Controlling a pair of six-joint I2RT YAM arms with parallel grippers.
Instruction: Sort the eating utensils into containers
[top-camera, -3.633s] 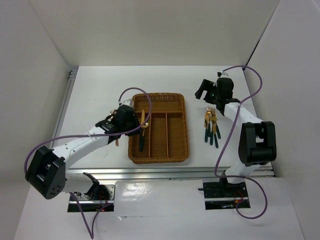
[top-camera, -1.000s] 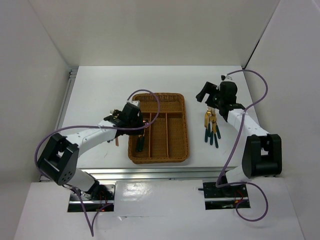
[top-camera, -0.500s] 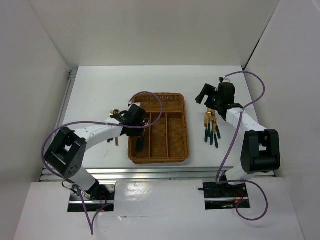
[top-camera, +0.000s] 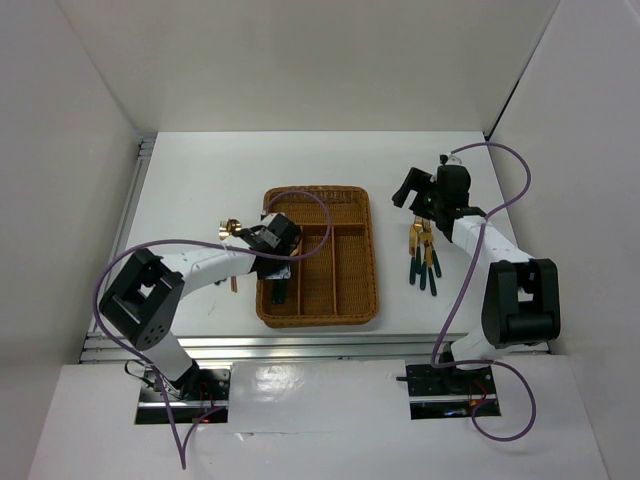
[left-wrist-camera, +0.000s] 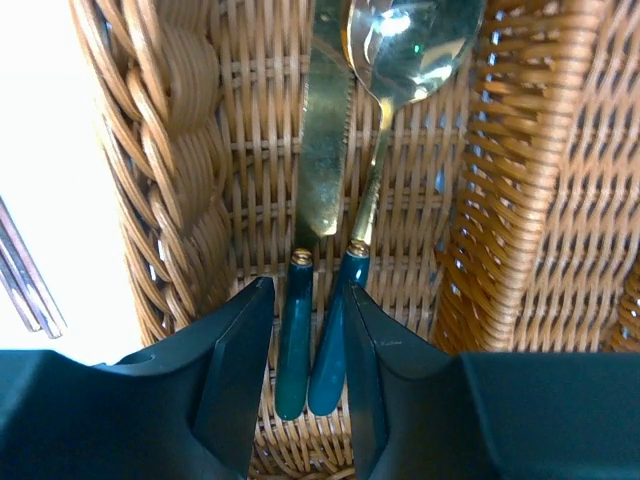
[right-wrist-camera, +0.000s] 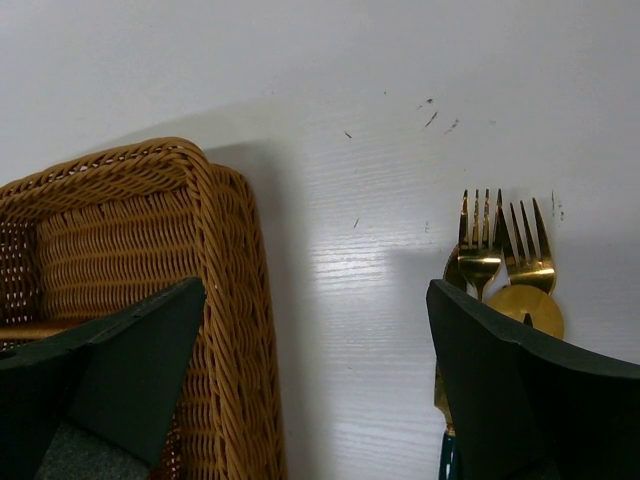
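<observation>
One white counter (top-camera: 200, 170) carries the wicker tray (top-camera: 318, 189). Right fingers (right-wrist-camera: 120, 370) gape wide over the counter between tray and gold forks (right-wrist-camera: 480, 250). Left fingers (left-wrist-camera: 235, 380) stand narrowly apart, straddling the green handles of a knife (left-wrist-camera: 322, 150) and spoon (left-wrist-camera: 405, 45) lying in the tray's leftmost long slot.

Your left claw (left-wrist-camera: 305, 296) sits tight between the walls of the tray (left-wrist-camera: 160, 150). Your right claw (right-wrist-camera: 312, 300) has bare worktop (right-wrist-camera: 350, 200) between the tray and the forks (right-wrist-camera: 497, 255).
</observation>
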